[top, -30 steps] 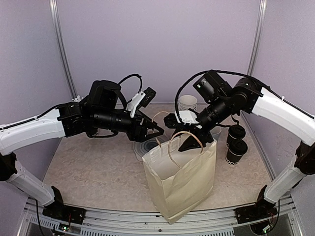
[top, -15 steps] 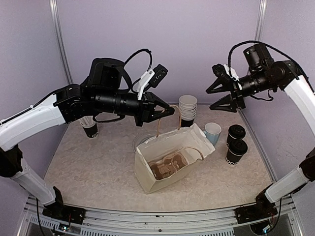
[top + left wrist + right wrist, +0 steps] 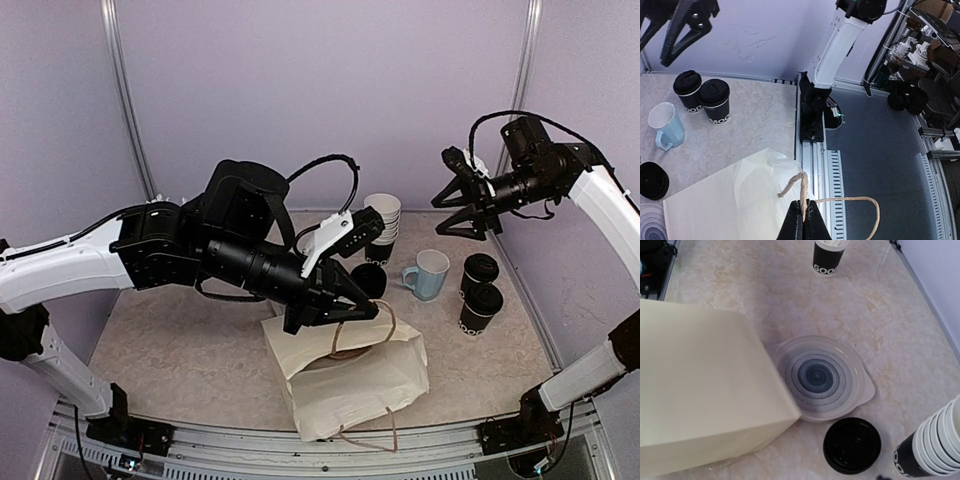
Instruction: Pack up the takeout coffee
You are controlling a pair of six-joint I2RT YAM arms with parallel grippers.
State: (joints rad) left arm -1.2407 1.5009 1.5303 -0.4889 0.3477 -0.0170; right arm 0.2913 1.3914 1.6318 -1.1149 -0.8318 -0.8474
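Our left gripper (image 3: 362, 311) is pinched tight on one twine handle (image 3: 801, 186) of the cream paper bag (image 3: 350, 385). In the left wrist view we see the two fingers pressed together with the cord running up between them. The bag lies on its side near the front edge of the table (image 3: 190, 350), and its second handle (image 3: 860, 200) loops out past that edge.

Our right gripper (image 3: 440, 216) hangs high over the right rear of the table with its fingers spread apart and nothing between them.

The takeout coffees are not in the bag. We count two black lidded cups with white lettering, the rear takeout coffee (image 3: 480, 269) and the front takeout coffee (image 3: 482, 306). They stand upright and touch each other at the right side of the table, well apart from the bag.

Just to their left stands a light blue mug (image 3: 430, 273), upright, with its handle toward the bag. A loose black lid (image 3: 852, 445) lies flat on the table, just beside a clear plate with a grey spiral pattern (image 3: 817, 376) — the bag's edge covers part of that plate in the right wrist view. A stack of white cups (image 3: 381, 216) stands at the back, and a black cup holding white sticks (image 3: 829, 257) sits on the far left.
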